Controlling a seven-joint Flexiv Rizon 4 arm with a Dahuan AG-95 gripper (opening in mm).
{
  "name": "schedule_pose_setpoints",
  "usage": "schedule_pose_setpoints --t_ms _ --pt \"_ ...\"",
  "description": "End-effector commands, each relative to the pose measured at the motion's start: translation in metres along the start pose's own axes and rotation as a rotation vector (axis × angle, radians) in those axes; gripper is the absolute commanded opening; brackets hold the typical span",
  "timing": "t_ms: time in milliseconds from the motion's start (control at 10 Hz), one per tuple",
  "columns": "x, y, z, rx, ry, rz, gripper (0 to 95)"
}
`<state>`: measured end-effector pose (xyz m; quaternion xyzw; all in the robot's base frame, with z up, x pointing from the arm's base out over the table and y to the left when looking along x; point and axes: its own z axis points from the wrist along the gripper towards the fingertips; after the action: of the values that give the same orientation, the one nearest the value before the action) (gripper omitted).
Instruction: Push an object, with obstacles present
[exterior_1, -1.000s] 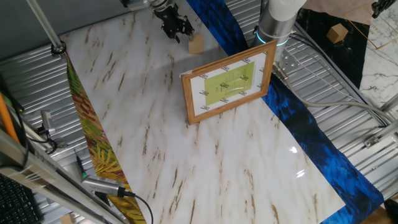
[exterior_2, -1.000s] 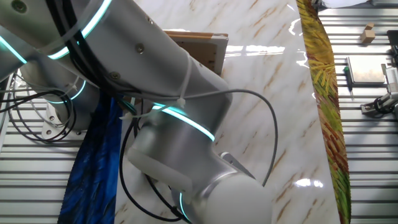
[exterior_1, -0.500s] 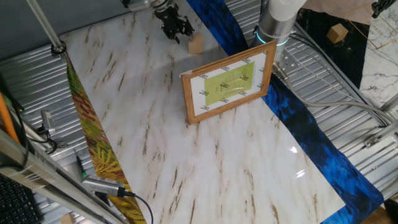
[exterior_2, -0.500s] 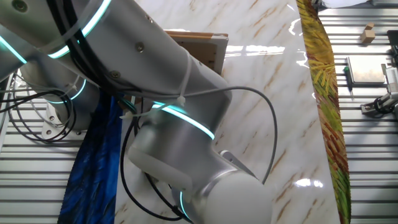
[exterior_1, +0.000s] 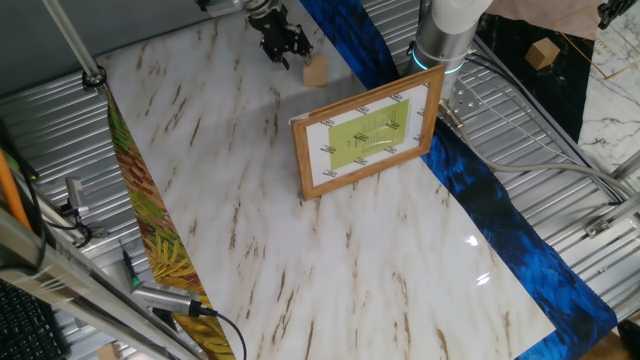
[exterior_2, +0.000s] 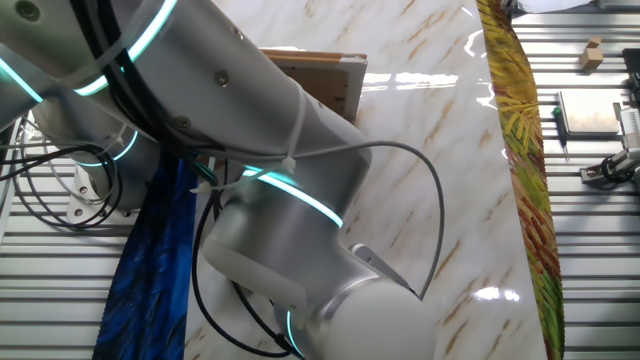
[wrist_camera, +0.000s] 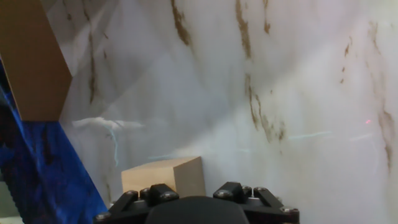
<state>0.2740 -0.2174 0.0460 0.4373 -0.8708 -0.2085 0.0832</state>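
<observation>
Seemingly nothing has shifted: the fingers (exterior_1: 285, 45), spread or pressed I cannot tell, hover beside the unpushed wooden block (exterior_1: 315, 71).

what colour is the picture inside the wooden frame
Yellow-green with a white border. The picture shows best in the fixed view facing it.

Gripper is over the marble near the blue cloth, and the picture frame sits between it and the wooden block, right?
Not quite. One fixed view shows the wooden block sitting between the gripper and the picture frame, not the frame between them. The rest holds: the gripper is over the marble near the blue cloth.
</observation>
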Motion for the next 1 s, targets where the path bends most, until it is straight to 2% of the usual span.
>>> schedule_pose_setpoints --t_ms 100,400,600,700,1000 --pt "0.003 0.0 0.001 0.002 0.001 -0.009 57.0" --pt "0.005 -0.001 0.002 0.002 0.0 -0.009 57.0" --pt "-0.009 0.0 -0.001 0.002 0.002 -0.023 57.0" --pt "-0.009 0.001 -0.003 0.011 0.014 -0.038 57.0" --pt "-0.008 0.002 -0.006 0.009 0.014 -0.047 57.0"
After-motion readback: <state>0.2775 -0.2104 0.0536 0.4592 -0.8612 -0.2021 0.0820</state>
